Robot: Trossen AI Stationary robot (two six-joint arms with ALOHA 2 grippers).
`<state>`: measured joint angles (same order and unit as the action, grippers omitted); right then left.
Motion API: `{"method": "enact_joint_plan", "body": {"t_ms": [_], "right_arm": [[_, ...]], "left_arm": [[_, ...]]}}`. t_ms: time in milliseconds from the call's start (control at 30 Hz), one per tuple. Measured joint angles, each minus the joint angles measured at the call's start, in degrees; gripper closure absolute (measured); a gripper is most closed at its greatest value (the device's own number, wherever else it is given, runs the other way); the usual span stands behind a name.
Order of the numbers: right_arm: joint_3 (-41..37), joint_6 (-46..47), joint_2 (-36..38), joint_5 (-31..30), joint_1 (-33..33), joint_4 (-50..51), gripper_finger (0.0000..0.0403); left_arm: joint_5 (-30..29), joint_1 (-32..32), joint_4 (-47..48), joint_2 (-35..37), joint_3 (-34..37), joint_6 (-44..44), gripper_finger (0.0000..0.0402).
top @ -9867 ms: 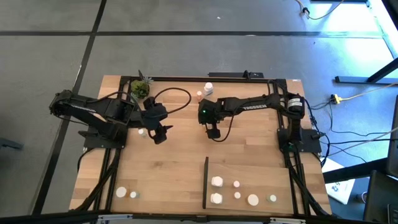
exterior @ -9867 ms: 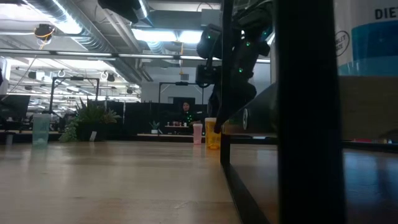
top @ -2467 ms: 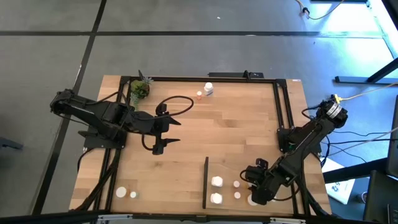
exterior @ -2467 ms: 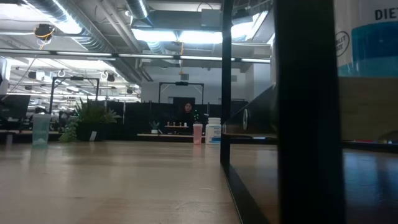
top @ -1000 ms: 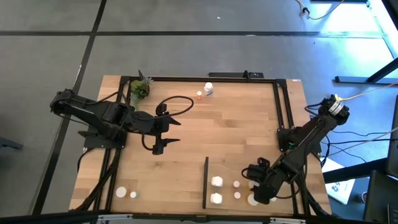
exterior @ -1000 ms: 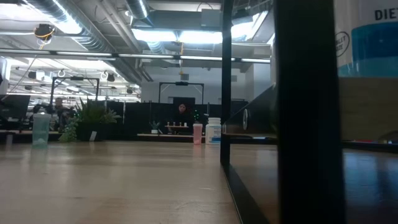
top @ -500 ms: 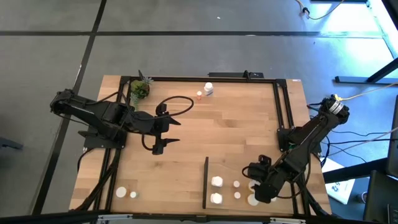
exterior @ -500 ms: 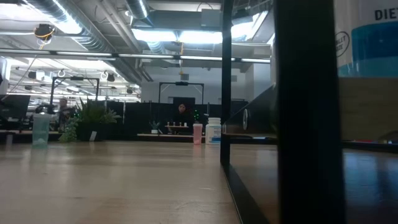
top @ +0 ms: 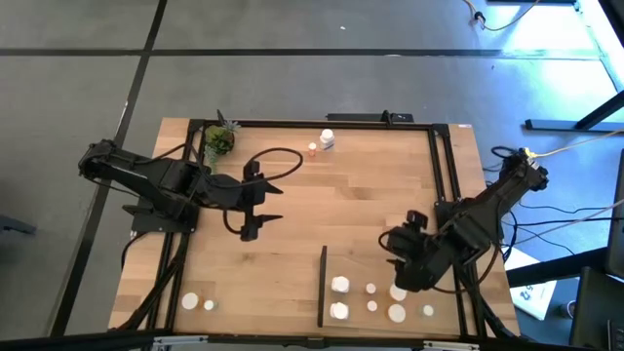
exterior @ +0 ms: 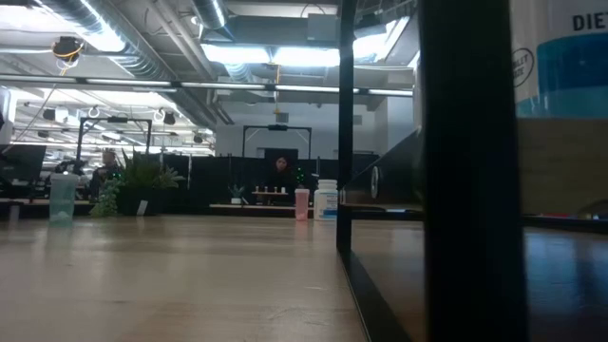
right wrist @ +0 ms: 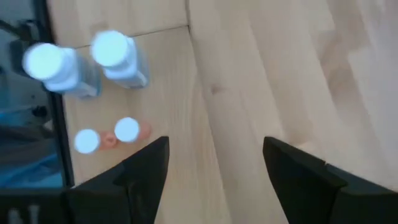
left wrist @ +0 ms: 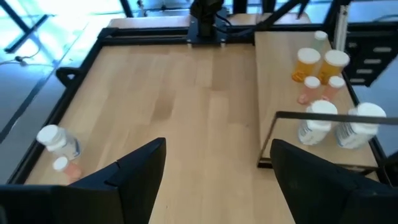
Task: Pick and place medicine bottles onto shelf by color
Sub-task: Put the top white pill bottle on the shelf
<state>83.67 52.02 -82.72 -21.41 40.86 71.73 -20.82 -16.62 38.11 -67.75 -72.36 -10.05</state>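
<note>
Left gripper (top: pixel 255 218) hovers over mid-surface, left of centre, fingers spread, nothing between them. Right gripper (top: pixel 398 261) sits above the flat light-wood shelf panel (top: pixel 429 271) at the surface's near right corner, fingers spread, empty.

Small white round medicine bottles (top: pixel 339 285) stand on the shelf just right of its thin black upright strip (top: pixel 323 285), smaller white-capped ones beside them. One white bottle (top: pixel 328 139) and a tiny pinkish one (top: pixel 313 149) stand at the far edge; two more (top: pixel 191 301) at the near left corner. Green potted plant (top: pixel 220 138) at far left.
</note>
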Motion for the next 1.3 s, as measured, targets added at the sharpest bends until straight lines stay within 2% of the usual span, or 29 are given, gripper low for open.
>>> {"method": "enact_joint_plan", "body": {"t_ms": [133,467,633,767,833,1067,1300], "right_arm": [[4.0,-8.7,0.0,0.0,-2.6,0.0,0.0142],[7.9,-19.7,0.0,0.0,-12.3,5.7,0.0142],[9.5,-26.8,0.0,-0.1,-18.5,5.6,0.0142],[10.3,-33.1,0.0,0.4,-23.7,4.6,0.0142],[10.4,-36.2,0.0,1.8,-26.3,2.7,0.0142],[10.4,-48.8,0.0,12.1,-33.7,-2.6,0.0142],[10.4,-56.4,0.0,12.6,-36.8,-2.6,0.0142]], "left_arm": [[-1.2,0.0,-0.1,0.5,0.0,-0.7,0.0118],[-2.7,1.8,2.3,2.9,-0.5,-7.9,0.0118],[-2.8,5.5,7.2,2.9,-5.0,-7.8,0.0118],[-2.7,9.2,14.7,2.4,-8.8,-10.8,0.0118],[-2.8,11.0,18.8,2.2,-10.1,-14.1,0.0118],[-1.2,14.6,33.9,0.4,-10.4,-30.7,0.0118],[4.9,17.9,43.1,-2.4,-10.5,-50.5,0.0118]]}}
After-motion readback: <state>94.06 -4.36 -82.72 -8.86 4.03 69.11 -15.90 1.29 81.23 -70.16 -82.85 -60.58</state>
